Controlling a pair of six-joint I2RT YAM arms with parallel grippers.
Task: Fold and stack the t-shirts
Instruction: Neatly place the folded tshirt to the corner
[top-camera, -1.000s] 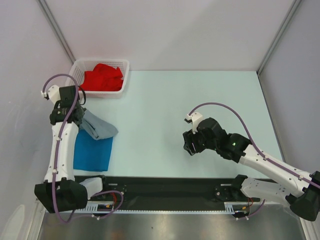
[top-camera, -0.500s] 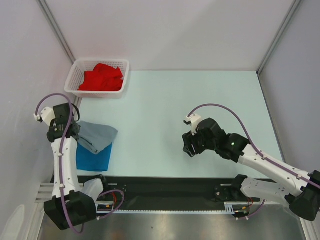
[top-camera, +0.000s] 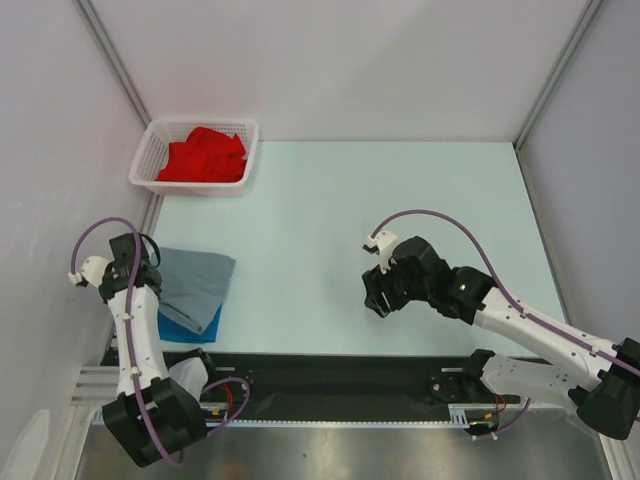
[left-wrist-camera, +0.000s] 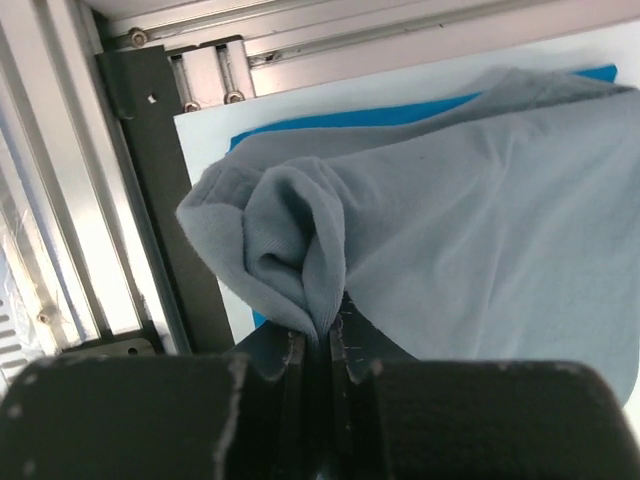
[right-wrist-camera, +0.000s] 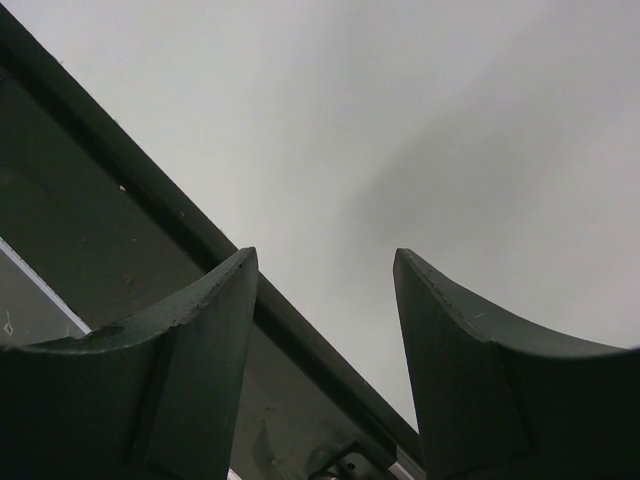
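The left gripper (left-wrist-camera: 318, 340) pinches a bunched fold of the grey t-shirt (top-camera: 197, 278), which lies over the blue t-shirt (top-camera: 188, 326) near the table's (top-camera: 400, 200) left edge. The right gripper (right-wrist-camera: 322, 260) hovers spread and empty.

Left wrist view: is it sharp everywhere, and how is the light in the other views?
Left wrist view: the slate grey cloth t-shirt is sharp and evenly lit; the near dark jaws pinching it look soft. Right wrist view: dim, dark jaws against a pale surface with soft shadow. Top external view: even light.
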